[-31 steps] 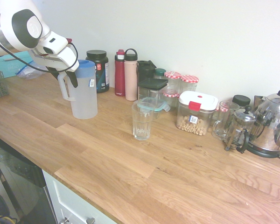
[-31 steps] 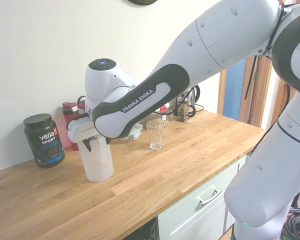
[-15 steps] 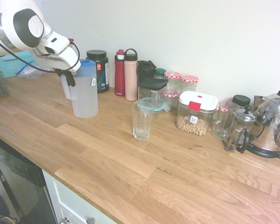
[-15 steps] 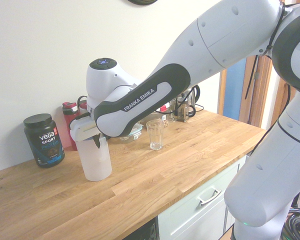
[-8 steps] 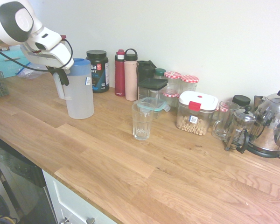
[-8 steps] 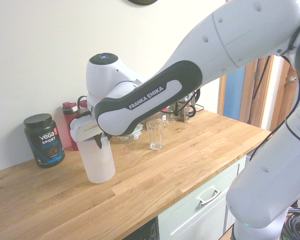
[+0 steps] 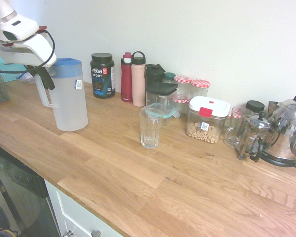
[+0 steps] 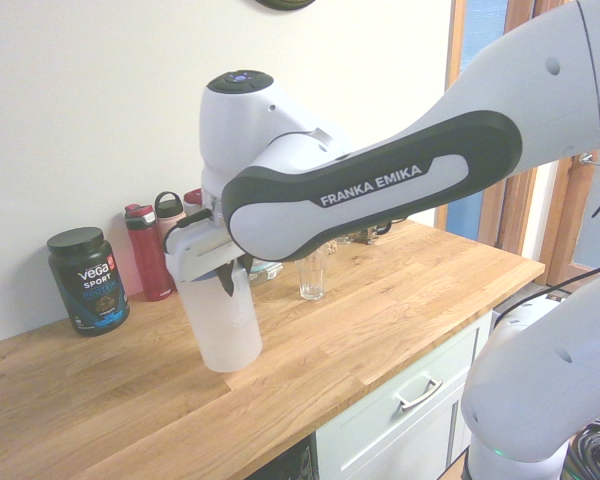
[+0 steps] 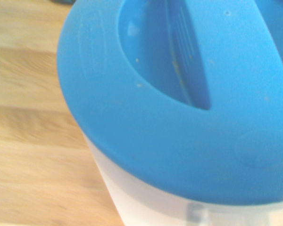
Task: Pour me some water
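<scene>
Just above the counter [image 7: 113, 163], tool [image 7: 43, 79] clamps frosted, blue-lidded pitcher [image 7: 69, 101] handle; contents unclear.

Arm: white Franka, reaching in from the left edge of the first exterior view — forearm roughly level
Wrist: bent downward
End effector [image 7: 43, 78]: fingers dark, pointing down, clamped on the pitcher's [image 7: 69, 101] handle
Wrist camera: looks down on the blue lid [image 9: 179, 99]
</scene>
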{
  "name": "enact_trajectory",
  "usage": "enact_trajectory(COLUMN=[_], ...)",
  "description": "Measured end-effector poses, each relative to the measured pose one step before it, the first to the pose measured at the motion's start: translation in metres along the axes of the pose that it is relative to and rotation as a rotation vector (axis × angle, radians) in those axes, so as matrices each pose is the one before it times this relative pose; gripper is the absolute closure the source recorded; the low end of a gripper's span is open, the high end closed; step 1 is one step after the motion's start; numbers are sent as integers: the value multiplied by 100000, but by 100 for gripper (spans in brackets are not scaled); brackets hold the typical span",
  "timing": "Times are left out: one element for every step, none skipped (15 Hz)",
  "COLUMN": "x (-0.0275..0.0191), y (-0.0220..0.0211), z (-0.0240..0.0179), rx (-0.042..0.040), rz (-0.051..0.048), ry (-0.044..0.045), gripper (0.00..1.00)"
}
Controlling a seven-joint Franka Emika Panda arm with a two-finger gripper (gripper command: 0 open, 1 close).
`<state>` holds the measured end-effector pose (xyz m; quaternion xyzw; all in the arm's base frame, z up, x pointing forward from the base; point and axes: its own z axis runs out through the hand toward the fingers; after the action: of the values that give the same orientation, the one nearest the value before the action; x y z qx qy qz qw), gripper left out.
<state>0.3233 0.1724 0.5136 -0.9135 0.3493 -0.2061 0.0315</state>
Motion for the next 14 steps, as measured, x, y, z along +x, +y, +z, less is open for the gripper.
enact_trajectory(x=[1330,1395,1324,1177,998,844,646,559,621,740,945,969,1079,1315], y=[1301,1464,1575,1693,1702,1645,1481,1161,1085,1030,1076,1109,1192,1402], z=[328,194,-38,-231,-325,-404,-463,-492,-357,-44,110,171,251,288], rx=[-1452,-1091,-417,-78,215,534,498,521,263,-75,-292,-167,190,472], rz=[712,770,1040,1176,1131,988,711,754,1034,943,-385,-2428,-3111,-3089], ry=[-1992,-1851,-1381,-857,-789,-932,-887,-847,-385,-322,-785,-1279,-1263,-1231], gripper=[100,100,100,100,100,100,100,100,100,100,100,100,100,100])
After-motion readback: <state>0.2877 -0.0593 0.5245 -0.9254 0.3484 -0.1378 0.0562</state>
